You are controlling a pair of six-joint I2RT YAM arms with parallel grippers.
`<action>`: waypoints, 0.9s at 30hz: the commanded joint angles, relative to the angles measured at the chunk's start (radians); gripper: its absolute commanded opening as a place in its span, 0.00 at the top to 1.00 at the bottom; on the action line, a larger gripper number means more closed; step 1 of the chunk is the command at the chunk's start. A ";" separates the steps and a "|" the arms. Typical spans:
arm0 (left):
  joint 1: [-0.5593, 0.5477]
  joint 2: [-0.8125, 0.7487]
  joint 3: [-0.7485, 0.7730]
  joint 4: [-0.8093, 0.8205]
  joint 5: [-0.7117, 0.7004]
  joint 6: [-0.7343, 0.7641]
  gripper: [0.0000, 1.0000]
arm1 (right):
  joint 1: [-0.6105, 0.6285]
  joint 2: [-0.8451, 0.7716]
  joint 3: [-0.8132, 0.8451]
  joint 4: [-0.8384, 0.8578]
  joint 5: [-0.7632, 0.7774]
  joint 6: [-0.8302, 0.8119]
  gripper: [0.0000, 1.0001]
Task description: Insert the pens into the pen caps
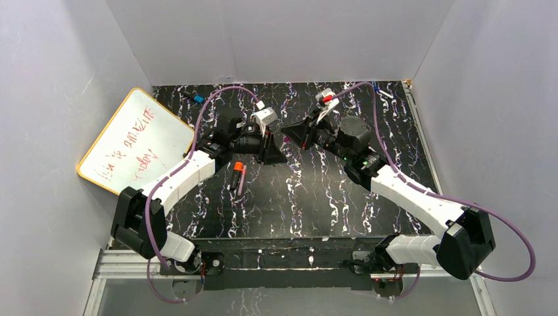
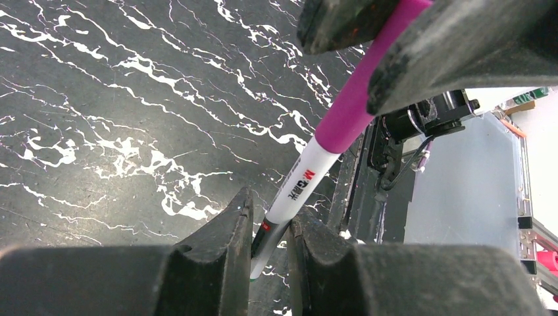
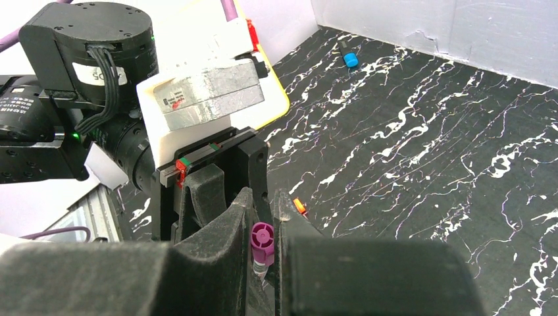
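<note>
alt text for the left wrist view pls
A slim white pen with red and black print runs diagonally, its lower barrel pinched by the left gripper at the bottom edge, its magenta tube-shaped cap clamped by the right gripper at the top. Behind lies a black table veined with white.

Smooth plastic pen [image 2: 327, 137] is sitting between matt, scuffed fingers [image 2: 220, 247]; table [image 2: 99, 85] below the jaws is showing dull sheen.
</note>
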 commanded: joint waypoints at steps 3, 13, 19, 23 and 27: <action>0.055 -0.047 0.050 0.321 -0.206 -0.126 1.00 | 0.133 0.005 -0.073 -0.275 -0.341 0.101 0.99; 0.055 -0.043 0.033 0.352 -0.206 -0.147 1.00 | 0.135 0.019 -0.066 -0.261 -0.344 0.100 0.99; 0.055 -0.035 0.041 0.356 -0.197 -0.153 1.00 | 0.134 0.023 -0.066 -0.254 -0.347 0.103 0.99; 0.055 -0.034 0.040 0.365 -0.195 -0.160 1.00 | 0.134 0.021 -0.068 -0.252 -0.348 0.104 0.99; 0.055 -0.039 0.037 0.375 -0.200 -0.166 1.00 | 0.134 0.019 -0.069 -0.252 -0.348 0.106 0.99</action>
